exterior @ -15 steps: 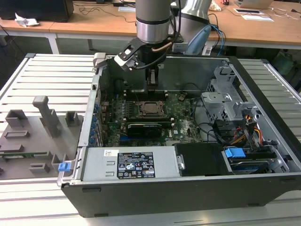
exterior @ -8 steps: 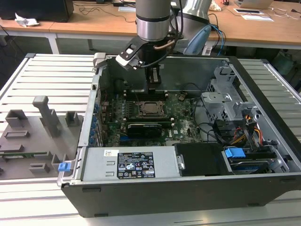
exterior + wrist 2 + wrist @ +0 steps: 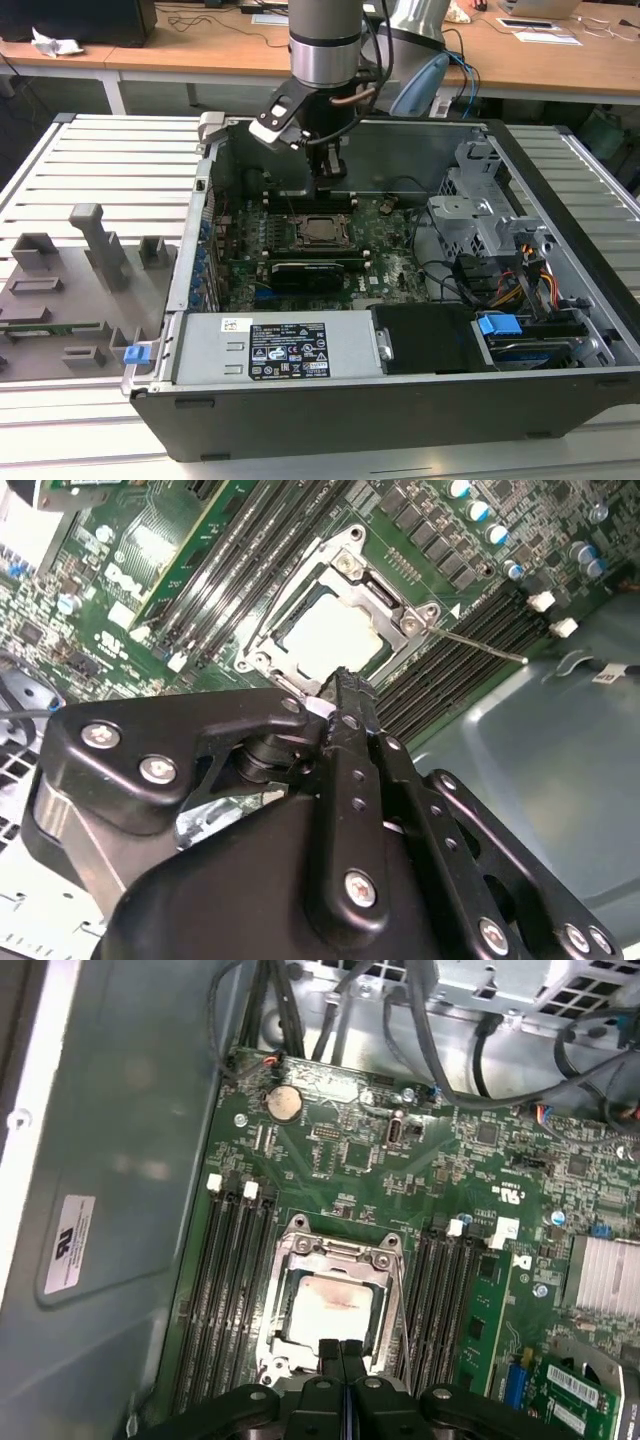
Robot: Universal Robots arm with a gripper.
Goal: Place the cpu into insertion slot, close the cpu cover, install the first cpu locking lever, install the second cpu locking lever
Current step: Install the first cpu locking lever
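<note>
— Exterior view first: where is the arm [image 3: 322, 40]?

— It comes down from the far side into the open case [image 3: 330, 420], which lies on the slatted worktop [image 3: 110, 160]. The jaws hang over the green board [image 3: 390, 260], just at the far edge of the slot [image 3: 297, 238].

— And the cpu [image 3: 322, 230]?

— Seated in the slot, silver face up. In both wrist views the cover [image 3: 340, 1252] [image 3: 388, 588] lies flat around it, and the chip shows through its square window.

— Are the jaws holding anything?

— No. In the first wrist view the two fingers [image 3: 327, 1358] are pressed together with nothing between them, their tips over one edge of the cpu. Whether they touch it I cannot tell.

— Any lever to see?

— In the second wrist view a thin metal lever [image 3: 485, 647] sticks out from one corner of the cover and slants across the memory slots [image 3: 460, 675] beside it.

— What else lies around?

— A long black card [image 3: 310, 270] sits on the board, just near of the slot. A grey fixture [image 3: 90, 270] with upright blocks rests on the worktop at the exterior view's left, well apart from the board.
</note>
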